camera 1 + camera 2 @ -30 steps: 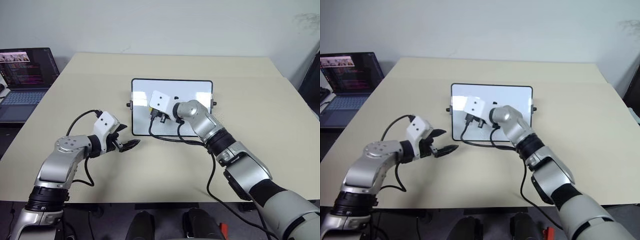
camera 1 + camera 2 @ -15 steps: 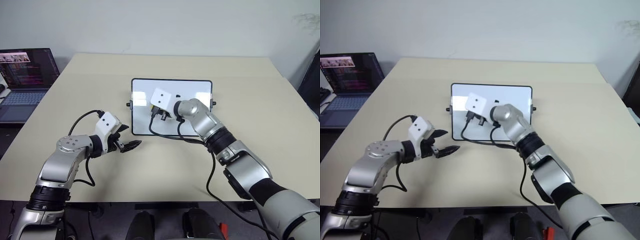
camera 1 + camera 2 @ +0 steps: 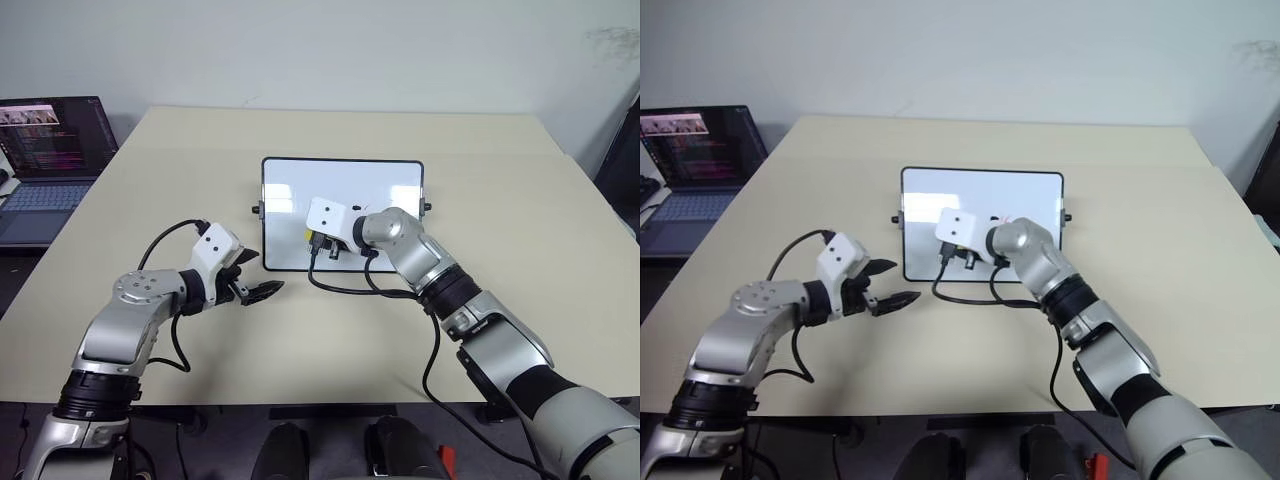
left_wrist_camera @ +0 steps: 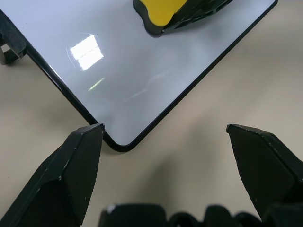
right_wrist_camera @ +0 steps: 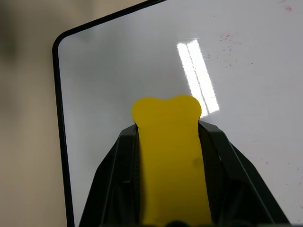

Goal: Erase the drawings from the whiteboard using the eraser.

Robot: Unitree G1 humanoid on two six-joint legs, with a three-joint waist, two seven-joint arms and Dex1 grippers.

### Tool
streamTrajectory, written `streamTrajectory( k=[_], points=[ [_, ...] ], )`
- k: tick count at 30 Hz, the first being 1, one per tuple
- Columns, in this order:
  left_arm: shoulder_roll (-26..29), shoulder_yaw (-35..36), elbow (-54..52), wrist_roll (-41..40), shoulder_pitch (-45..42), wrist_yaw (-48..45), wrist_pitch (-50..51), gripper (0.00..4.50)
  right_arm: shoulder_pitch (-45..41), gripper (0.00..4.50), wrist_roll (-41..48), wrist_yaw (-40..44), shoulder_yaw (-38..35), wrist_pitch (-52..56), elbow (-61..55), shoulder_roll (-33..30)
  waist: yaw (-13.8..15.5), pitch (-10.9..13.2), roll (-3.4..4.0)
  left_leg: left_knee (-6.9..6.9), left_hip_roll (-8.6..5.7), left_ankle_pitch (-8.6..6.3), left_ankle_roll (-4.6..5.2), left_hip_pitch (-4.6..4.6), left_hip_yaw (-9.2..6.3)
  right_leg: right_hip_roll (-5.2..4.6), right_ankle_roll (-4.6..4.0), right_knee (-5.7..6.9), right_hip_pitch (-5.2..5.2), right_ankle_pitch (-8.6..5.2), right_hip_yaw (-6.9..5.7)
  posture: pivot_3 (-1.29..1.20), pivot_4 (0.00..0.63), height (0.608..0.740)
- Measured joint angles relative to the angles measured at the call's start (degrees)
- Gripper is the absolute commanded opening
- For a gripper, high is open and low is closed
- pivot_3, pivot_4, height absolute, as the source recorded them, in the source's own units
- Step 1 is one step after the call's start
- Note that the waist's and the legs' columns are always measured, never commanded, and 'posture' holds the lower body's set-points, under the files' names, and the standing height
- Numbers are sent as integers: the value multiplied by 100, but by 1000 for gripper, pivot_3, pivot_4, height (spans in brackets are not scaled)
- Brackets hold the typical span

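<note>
Gripping the yellow eraser (image 5: 168, 156) between its two black fingers, the right gripper (image 3: 322, 243) is clamped on the block's sides, with the rounded yellow end sticking out past the fingertips. The eraser sits over the near-left part of the whiteboard (image 3: 385, 180), close to the board's near edge; whether its underside presses on the surface cannot be told. In the right wrist view, a rounded corner of the black frame lies just beyond the eraser, and faint red specks of the drawings (image 5: 226, 36) dot the white surface farther off. In the head view, a small red trace shows just beside the right wrist.

The left gripper (image 3: 262, 290) stands with its fingers spread wide and nothing between them, above the table (image 3: 520, 200), just off the board's near-left corner. Its wrist view shows that rounded corner between the two fingertips, right beside the left one.

The whiteboard lies flat near the middle of the table. A laptop (image 3: 48, 150) with a lit screen stands well apart at the far left.
</note>
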Motion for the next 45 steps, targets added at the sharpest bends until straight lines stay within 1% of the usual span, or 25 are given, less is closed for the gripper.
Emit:
streamTrajectory(
  k=[3,6,8,11,14,18,22,26,33,39,45],
  points=[
    [-23,0,7,1,-34,1,-51,4500,8,1323,140,-172,-217,50,-12,104,1,2,2,0,1,1,1,-3,0,0,-1,0,-2,1,-1,0,150,740],
    [-276,64,102,-27,-113,118,-280,4500,296,1323,673,-234,-868,638,-529,173,28,8,2,1,1,0,0,-32,-9,-1,-11,-16,-15,10,-12,0,150,740],
    [-426,156,116,-103,-198,163,-405,4500,694,1322,1036,-174,-1227,1154,-1410,142,29,11,0,2,-1,-2,-3,-68,-12,-8,-7,-20,-41,14,-16,0,150,740],
    [-541,266,114,-176,-334,222,-515,4500,1333,1322,1477,-139,-1581,2015,-3083,-1,26,13,3,-3,-4,-17,-19,-80,-13,-13,6,-28,-49,2,-17,0,150,740],
    [-609,319,149,-194,-431,252,-602,4500,1906,1322,1782,-217,-1923,2848,-4690,-318,26,13,3,-2,-4,-40,-29,-85,-11,-15,13,-35,-53,-14,-15,0,150,740],
    [-629,337,193,-219,-480,200,-616,4500,2623,1322,1960,-465,-2222,3578,-5980,-679,5,13,3,-4,-5,-44,-28,-83,-4,-14,14,-38,-53,-18,-9,0,150,740],
    [-614,252,229,-240,-522,-6,-605,4500,3236,1322,1989,-887,-2290,3899,-6630,-813,-6,14,2,-4,-5,-44,-27,-69,-2,-6,15,-28,-48,-20,-4,0,150,740],
    [-545,141,360,-241,-591,-273,-592,4500,3712,1322,1915,-1349,-2160,3911,-6674,-740,-15,15,3,-1,-5,-44,-28,-61,6,3,16,-25,-44,-21,6,0,150,740],
    [-507,8,623,-226,-793,-523,-603,4500,3694,1321,1914,-1698,-1771,3883,-6563,-617,-8,16,3,0,-4,-44,-28,-62,5,29,17,-27,-44,-21,7,0,150,740],
    [-468,-1,659,-192,-820,-627,-641,4500,3346,1321,1921,-1765,-1446,3831,-6309,-603,-10,16,3,0,-2,-44,-28,-62,4,29,16,-27,-44,-21,7,0,150,740],
    [-344,-55,672,-120,-794,-810,-725,4500,2508,1321,2037,-1831,-1411,3777,-5318,-234,-9,16,3,1,2,-44,-28,-61,3,31,14,-25,-44,-20,6,0,150,740]
  ],
)
